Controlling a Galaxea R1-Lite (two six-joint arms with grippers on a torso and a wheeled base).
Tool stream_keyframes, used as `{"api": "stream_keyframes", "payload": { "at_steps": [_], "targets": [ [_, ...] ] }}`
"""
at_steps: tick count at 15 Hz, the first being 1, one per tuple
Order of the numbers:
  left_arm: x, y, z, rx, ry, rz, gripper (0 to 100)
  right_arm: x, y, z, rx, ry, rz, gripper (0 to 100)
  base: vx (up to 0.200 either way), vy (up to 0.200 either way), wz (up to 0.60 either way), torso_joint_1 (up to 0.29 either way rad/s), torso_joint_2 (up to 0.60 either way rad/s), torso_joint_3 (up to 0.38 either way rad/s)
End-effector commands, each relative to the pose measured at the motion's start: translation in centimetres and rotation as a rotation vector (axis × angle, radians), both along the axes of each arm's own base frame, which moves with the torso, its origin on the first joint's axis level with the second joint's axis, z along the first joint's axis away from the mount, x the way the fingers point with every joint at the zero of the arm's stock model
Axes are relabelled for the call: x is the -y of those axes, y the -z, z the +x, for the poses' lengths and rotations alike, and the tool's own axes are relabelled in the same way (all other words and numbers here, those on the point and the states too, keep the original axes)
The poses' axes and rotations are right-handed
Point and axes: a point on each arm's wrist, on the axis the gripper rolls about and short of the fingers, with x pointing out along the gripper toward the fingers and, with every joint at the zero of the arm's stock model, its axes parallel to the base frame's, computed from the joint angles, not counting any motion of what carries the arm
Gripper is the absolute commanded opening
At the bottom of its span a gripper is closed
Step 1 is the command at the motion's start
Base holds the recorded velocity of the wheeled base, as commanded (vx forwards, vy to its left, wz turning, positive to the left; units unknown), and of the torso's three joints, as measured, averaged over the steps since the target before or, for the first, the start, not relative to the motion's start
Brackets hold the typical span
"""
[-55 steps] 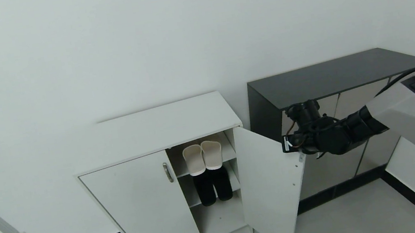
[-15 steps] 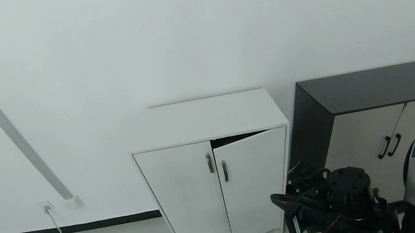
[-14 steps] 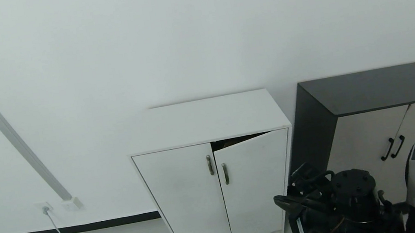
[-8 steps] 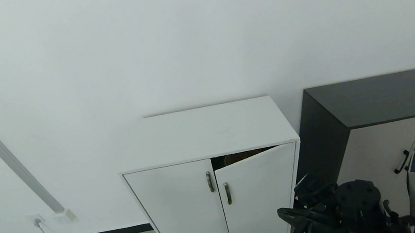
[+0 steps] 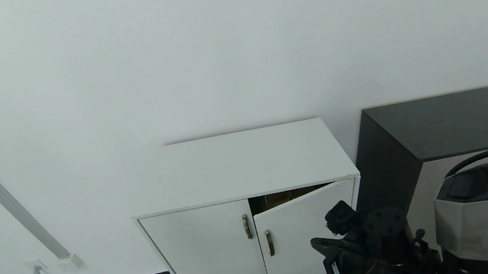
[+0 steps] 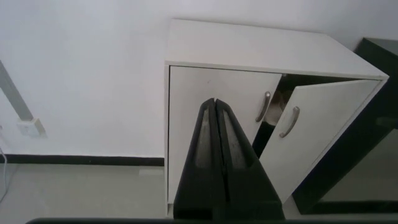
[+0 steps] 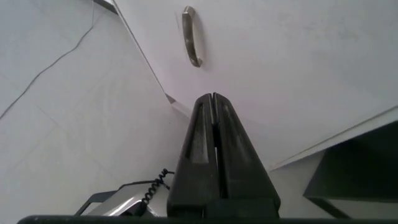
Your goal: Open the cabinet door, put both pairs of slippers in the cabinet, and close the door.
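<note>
Counted: 1 white cabinet (image 5: 252, 162); 2 doors, left door (image 5: 204, 259) and right door (image 5: 303, 239); 2 handles (image 5: 246, 226), one per door; 1 dark cabinet (image 5: 455, 125) at 3 o'clock; 1 wall socket (image 5: 36, 269).

The white cabinet (image 5: 248, 163) stands against the wall, with 2 doors. Its left door (image 5: 204, 259) is shut. The right door (image 5: 298, 240), with a metal handle (image 5: 269, 243), hangs slightly ajar, showing a dark gap along its top edge.
</note>
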Motion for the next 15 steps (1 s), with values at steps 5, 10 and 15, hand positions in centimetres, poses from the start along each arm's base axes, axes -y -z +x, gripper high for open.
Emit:
{"api": "stream_keyframes", "payload": {
  "at_steps": [5,10,15],
  "targets": [
    [0.0,0.0,0.0,-0.001,-0.003,-0.002,0,-1.3,0.4,5.4,-0.016,0.07,-0.011,0,0.0,0.0,0.0,0.0,0.0,0.0],
    [0.0,0.0,0.0,-0.001,-0.002,-0.002,0,-2.1,0.8,8.6,-0.014,0.104,-0.009,0,0.0,0.0,0.0,0.0,0.0,0.0],
    [0.0,0.0,0.0,-0.001,-0.002,0.0,0,-2.3,1.1,10.8,-0.018,0.13,-0.014,0,0.0,0.0,0.0,0.0,0.0,0.0]
  ]
}}
